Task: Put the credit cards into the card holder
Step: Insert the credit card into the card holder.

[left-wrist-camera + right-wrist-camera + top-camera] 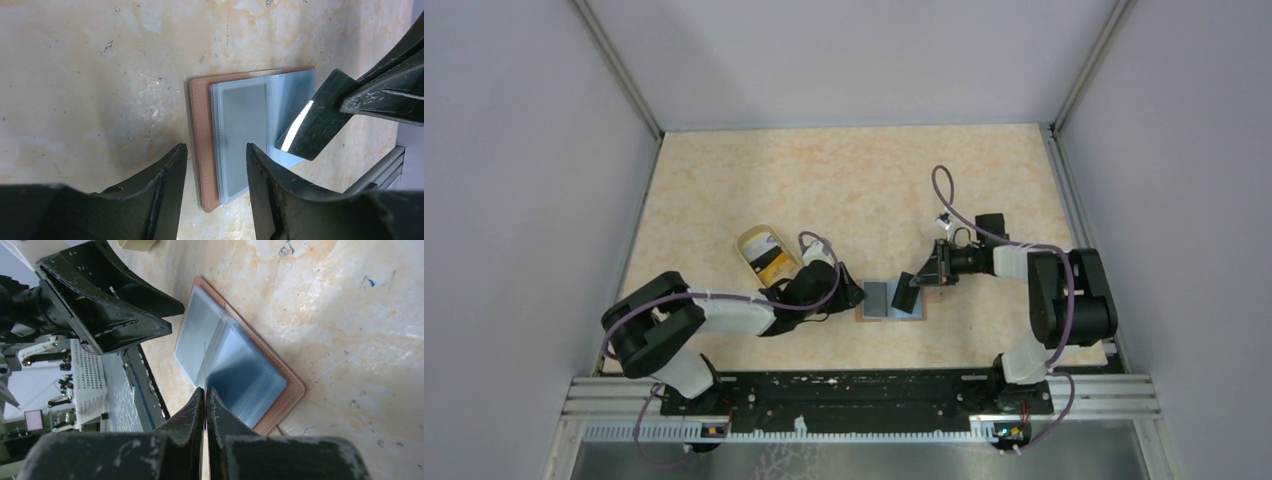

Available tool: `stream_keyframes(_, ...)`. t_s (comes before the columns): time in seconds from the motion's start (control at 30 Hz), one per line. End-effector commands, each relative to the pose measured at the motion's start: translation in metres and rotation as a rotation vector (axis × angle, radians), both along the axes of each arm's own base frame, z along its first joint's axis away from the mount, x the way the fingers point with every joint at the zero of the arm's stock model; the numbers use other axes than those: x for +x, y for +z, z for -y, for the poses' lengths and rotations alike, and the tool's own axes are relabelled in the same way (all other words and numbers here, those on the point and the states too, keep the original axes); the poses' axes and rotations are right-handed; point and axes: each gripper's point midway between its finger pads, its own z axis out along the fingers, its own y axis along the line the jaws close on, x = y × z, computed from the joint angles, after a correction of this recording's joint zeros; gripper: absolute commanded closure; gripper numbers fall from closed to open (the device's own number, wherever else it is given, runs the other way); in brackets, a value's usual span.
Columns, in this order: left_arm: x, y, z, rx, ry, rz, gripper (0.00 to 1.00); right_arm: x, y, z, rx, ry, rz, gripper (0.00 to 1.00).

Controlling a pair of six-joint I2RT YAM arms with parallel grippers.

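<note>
Open card holder at the table's near middle, one card gripped over it.

The small reddish-brown, leather-like folding card holder (890, 300) lies flat and open on the beige marbled tabletop (844, 180), between the two grippers. Its light blue clear sleeves face up inside a stitched brown rim. The right gripper (205, 392) is clamped on a thin card (307, 122) (dark and glossy here, edge-on from its own wrist), tilted above the holder's right half. The left gripper (215, 150) hangs spread over the holder's left half. A shallow yellowish oval container (764, 255) sits just behind it.
</note>
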Motion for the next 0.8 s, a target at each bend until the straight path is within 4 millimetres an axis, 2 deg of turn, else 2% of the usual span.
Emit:
stream_keyframes(0.0, -0.006, -0.022, -0.011, 0.1, 0.004, -0.049, 0.46, 0.014, 0.024, 0.005, 0.073, -0.018, 0.082, 1.0)
stream_keyframes(0.1, -0.007, -0.021, -0.008, 0.103, -0.022, -0.039, 0.47, 0.014, 0.025, 0.005, 0.085, -0.03, 0.078, 1.0)
stream_keyframes(0.23, -0.01, -0.02, -0.003, 0.101, -0.061, -0.017, 0.47, 0.015, 0.015, 0.004, 0.095, -0.043, 0.033, 1.0)
stream_keyframes(0.6, -0.016, -0.036, -0.001, 0.109, -0.083, -0.059, 0.51, 0.014, 0.002, 0.003, 0.105, -0.066, -0.028, 1.0)
stream_keyframes(0.77, -0.015, -0.038, -0.004, 0.127, -0.073, -0.059, 0.52, 0.014, -0.007, 0.004, 0.049, -0.072, -0.036, 1.0)
